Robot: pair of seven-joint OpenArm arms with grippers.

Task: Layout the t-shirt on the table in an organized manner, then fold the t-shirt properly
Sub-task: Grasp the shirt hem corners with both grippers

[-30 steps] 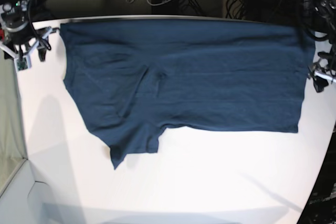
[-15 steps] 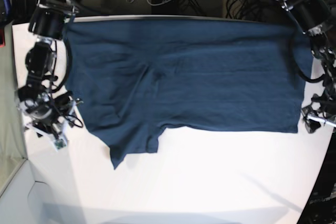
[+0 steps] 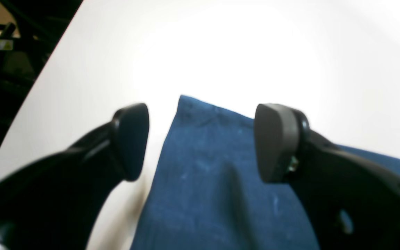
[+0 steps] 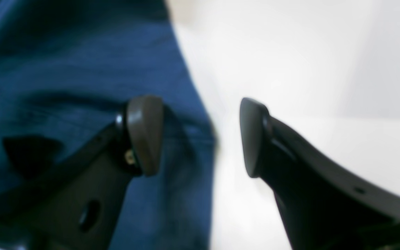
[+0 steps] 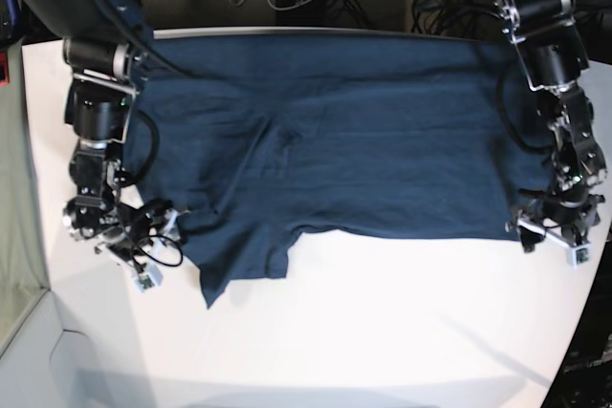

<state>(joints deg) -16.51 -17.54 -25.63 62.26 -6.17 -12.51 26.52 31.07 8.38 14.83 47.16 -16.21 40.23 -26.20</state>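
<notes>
The dark navy blue cotton t-shirt [image 5: 344, 140] lies spread on the white matte tabletop [image 5: 382, 332]; the left hand [image 3: 200, 142] straddles its corner, fingers apart; the right hand [image 4: 194, 135] straddles its edge, likewise apart.

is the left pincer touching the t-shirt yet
Cannot tell. In the left wrist view the open left pincer straddles the t-shirt corner, but no view shows contact or a gap plainly.

t-shirt [image 5: 354, 131] flat on table [image 5: 382, 332] | left claw [image 5: 555, 241], right claw [image 5: 148, 246] at its near corners
</notes>
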